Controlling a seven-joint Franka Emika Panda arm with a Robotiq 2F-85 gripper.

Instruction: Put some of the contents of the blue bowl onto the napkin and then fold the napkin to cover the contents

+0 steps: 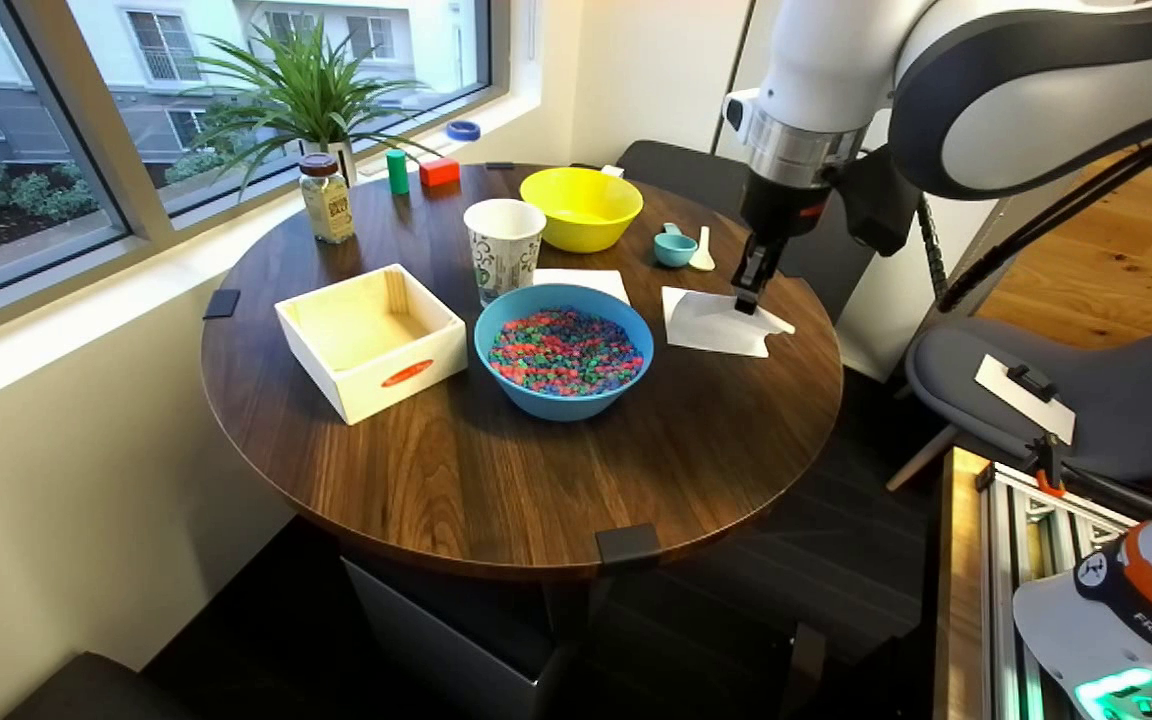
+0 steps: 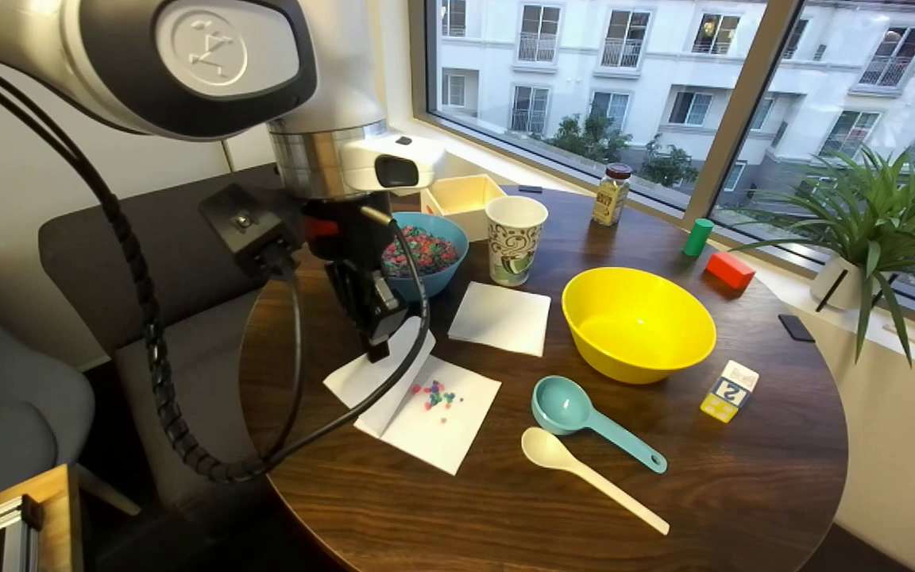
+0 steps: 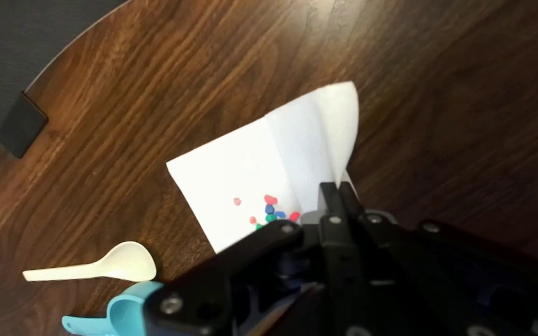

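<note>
- Nearest the camera in an exterior view hung the arm (image 2: 227, 71), up at eleven o'clock from the napkin (image 2: 443, 435), its black cabling (image 2: 157, 349) looping down across the paper and masking a strip of it.
- Measured from the napkin, the blue bowl (image 2: 442, 280) stood at twelve o'clock, partly behind the arm and heaped with the contents (image 2: 438, 253); a few loose pieces (image 3: 270, 217) lay on the napkin's flat half.
- Paper cup (image 2: 513, 246) and second white sheet (image 2: 501, 318) sat toward one o'clock, yellow bowl (image 2: 638, 334) at two, teal scoop (image 2: 562, 409) at three, cream spoon (image 2: 549, 449) at four, just beside the scoop.
- Rim of the table (image 2: 326, 488) curved closest between seven and nine o'clock; in the wrist view, bare wood ran wide from twelve to two.
- Gripper (image 3: 339, 187) closed: its fingertips (image 3: 329, 193) were together, pinching the edge of the raised flap, which stood tilted up from the crease. How deep the paper reached between them I could not make out.
</note>
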